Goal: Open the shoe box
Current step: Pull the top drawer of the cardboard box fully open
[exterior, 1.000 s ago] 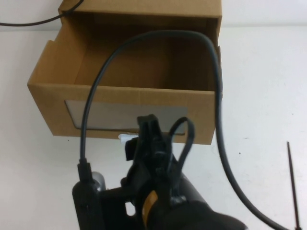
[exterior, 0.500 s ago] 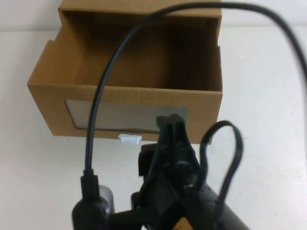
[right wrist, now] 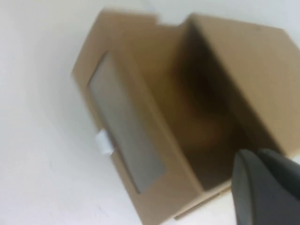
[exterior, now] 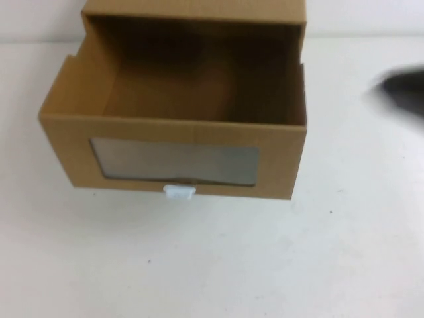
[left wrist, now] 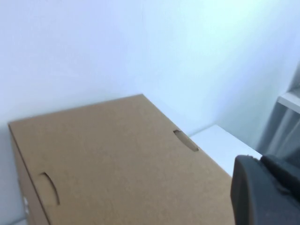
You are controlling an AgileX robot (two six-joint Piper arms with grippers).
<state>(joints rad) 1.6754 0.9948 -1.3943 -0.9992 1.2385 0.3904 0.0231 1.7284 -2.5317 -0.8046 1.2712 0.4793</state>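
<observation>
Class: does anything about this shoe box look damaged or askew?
Nothing stands out: the shoe box sits open, empty, undamaged. The right gripper, shut, hangs to its right; the left gripper hangs near its top.

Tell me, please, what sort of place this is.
Likely a robot test bench: bare white table, plain wall, lone shoe box. The left gripper is near the box, the right gripper off to its right.
</observation>
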